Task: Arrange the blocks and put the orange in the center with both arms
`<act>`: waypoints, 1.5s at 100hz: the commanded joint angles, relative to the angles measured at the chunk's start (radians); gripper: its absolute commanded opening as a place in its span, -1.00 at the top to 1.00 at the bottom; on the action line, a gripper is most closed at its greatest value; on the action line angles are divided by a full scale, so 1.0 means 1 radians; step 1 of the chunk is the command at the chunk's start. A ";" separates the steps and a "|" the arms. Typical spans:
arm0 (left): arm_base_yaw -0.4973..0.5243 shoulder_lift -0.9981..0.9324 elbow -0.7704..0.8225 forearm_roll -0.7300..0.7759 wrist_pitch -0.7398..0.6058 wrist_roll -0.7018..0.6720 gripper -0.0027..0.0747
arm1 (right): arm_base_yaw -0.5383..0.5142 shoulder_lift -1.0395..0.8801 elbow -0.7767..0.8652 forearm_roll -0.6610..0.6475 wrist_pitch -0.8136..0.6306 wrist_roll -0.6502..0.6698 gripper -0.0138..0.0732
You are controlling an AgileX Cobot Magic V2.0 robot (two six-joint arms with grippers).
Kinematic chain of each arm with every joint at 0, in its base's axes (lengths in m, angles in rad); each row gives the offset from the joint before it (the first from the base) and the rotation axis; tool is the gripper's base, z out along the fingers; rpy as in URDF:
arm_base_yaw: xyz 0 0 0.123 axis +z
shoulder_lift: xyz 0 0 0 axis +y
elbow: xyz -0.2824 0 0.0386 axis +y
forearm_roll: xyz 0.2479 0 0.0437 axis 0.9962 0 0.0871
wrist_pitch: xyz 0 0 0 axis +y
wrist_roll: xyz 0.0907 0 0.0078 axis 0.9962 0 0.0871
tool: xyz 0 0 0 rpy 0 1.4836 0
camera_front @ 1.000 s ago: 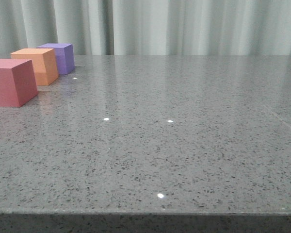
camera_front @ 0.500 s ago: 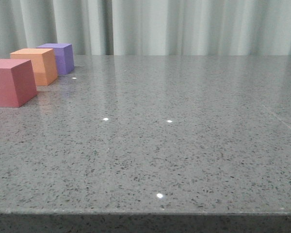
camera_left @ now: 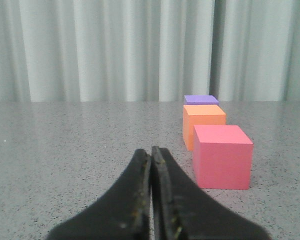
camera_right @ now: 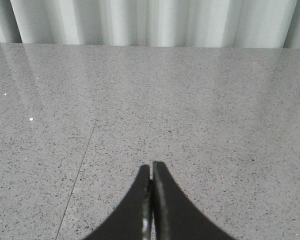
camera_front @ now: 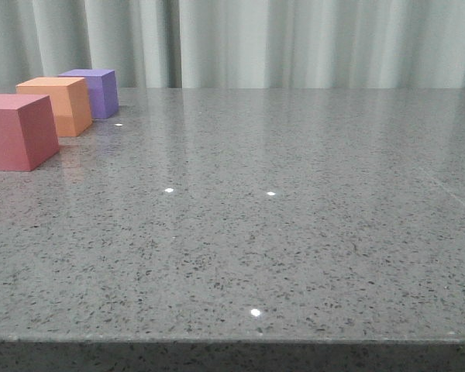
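Observation:
Three cubes stand in a row at the far left of the table. The red-pink cube point(camera_front: 17, 132) is nearest, the orange cube point(camera_front: 58, 105) sits behind it, and the purple cube point(camera_front: 94, 92) is farthest. In the left wrist view the red-pink cube point(camera_left: 222, 156), orange cube point(camera_left: 202, 122) and purple cube point(camera_left: 200, 99) line up ahead of my left gripper point(camera_left: 151, 150), which is shut and empty, short of the red-pink cube and to its side. My right gripper point(camera_right: 151, 165) is shut and empty over bare table. Neither gripper shows in the front view.
The grey speckled table point(camera_front: 279, 217) stretches wide to the right of the cubes. A pale curtain point(camera_front: 294, 43) hangs behind the table's far edge. A thin seam point(camera_right: 80, 170) runs through the tabletop beside my right gripper.

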 commanded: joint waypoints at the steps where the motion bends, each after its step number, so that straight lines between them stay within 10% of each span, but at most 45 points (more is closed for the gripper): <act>1: 0.005 -0.032 0.043 -0.005 -0.073 0.001 0.98 | -0.005 0.008 -0.024 -0.027 -0.080 -0.007 0.84; 33: 0.005 -0.032 0.043 -0.005 -0.073 0.001 0.98 | -0.005 0.001 0.000 -0.013 -0.125 -0.019 0.84; 62: 0.005 -0.032 0.043 -0.005 -0.073 0.001 0.98 | -0.088 -0.124 0.204 0.277 -0.368 -0.212 0.84; 150: 0.005 -0.032 0.043 -0.005 -0.073 0.001 0.98 | -0.121 -0.297 0.456 0.320 -0.582 -0.203 0.84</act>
